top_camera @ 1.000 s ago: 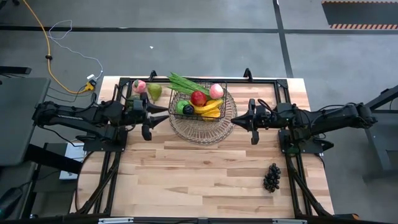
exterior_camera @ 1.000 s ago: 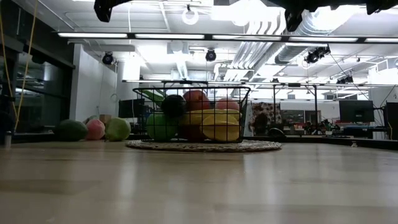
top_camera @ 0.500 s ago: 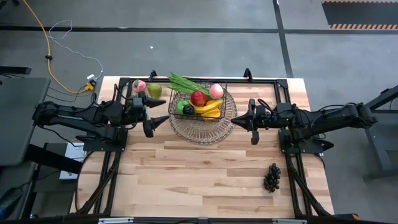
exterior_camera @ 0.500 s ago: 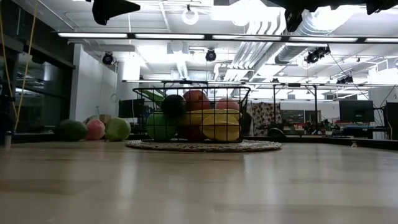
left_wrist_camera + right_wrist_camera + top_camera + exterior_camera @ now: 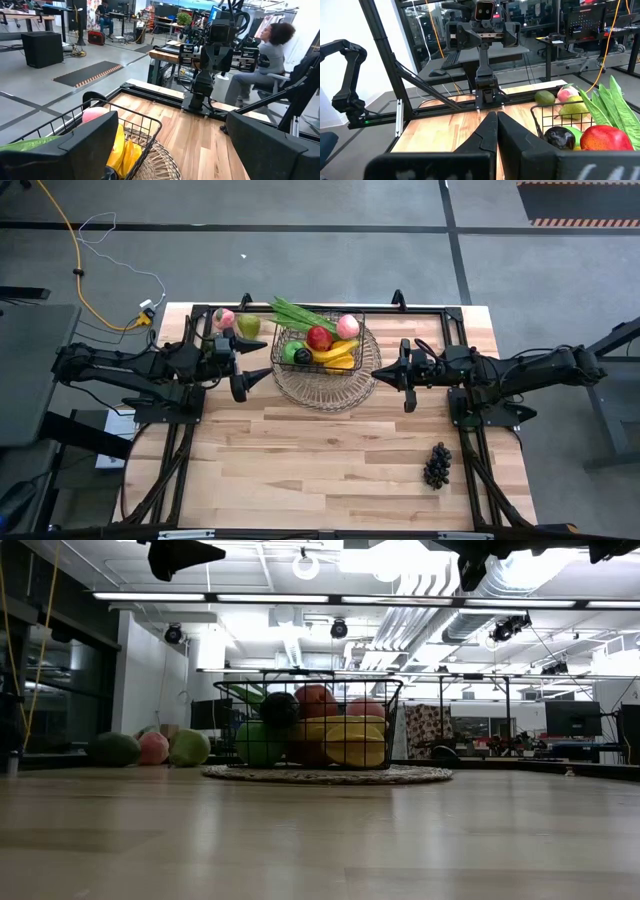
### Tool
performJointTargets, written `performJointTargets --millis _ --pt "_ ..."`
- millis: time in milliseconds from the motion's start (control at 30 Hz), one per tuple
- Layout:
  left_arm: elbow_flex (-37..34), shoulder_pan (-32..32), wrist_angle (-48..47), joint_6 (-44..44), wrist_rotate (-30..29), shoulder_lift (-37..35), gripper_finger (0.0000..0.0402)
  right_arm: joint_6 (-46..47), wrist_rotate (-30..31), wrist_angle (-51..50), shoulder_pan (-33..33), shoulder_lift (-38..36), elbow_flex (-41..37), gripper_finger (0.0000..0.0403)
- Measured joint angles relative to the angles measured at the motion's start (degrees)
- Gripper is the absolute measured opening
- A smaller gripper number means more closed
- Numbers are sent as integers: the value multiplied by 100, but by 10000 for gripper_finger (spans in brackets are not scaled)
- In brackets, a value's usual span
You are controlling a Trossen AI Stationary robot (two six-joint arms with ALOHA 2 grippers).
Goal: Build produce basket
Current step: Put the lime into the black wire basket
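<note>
The dark wire basket (image 5: 318, 345) stands on a paler round woven mat (image 5: 320, 388) at the table's far middle. It holds a red apple (image 5: 319, 337), a pink peach (image 5: 347, 326), a banana (image 5: 335, 356), a green apple (image 5: 290, 351), a dark plum (image 5: 302, 357) and a green leafy bunch (image 5: 298, 314). A peach (image 5: 223, 318) and a green pear (image 5: 248, 326) rest on the table left of it, with a mango (image 5: 115, 749) beside them. Dark grapes (image 5: 437, 465) lie on the table at the near right. My left gripper (image 5: 258, 375) hovers open left of the basket. My right gripper (image 5: 375, 373) hovers shut right of it.
A dark metal frame (image 5: 430, 310) runs along the table's far edge and sides. Bare wood (image 5: 320, 460) spreads over the near half of the table. A person (image 5: 272, 55) sits beyond the table's right side, behind my right arm (image 5: 215, 50).
My left gripper has opened wider, staying high above the table. The produce and the basket have kept still.
</note>
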Motion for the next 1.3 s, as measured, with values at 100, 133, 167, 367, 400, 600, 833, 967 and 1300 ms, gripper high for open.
performJointTargets --millis 100,133,167,367,400,600,833,967,1300 --pt "0 0 0 0 0 -1 361 -13 0 0 0 0 0 0" --pt "0 0 0 0 0 0 361 -13 0 0 0 0 0 0" --pt "0 0 0 0 -1 -1 361 -13 0 0 0 0 0 0" --pt "32 85 -194 -323 -1052 0 361 -2 0 0 0 0 0 0" --pt "119 185 -479 -524 -1260 16 361 -2 0 0 0 0 0 0" --pt "1433 1338 -3860 -1468 -1079 470 361 0 0 -11 0 0 0 0" --pt "2331 3127 -6841 -1040 72 1699 360 0 0 -146 -1 0 0 0" --pt "2223 3925 -7554 -399 242 2426 360 0 0 -250 -2 0 0 0" --pt "2074 4894 -7350 406 84 3752 360 0 0 -260 0 0 0 0"
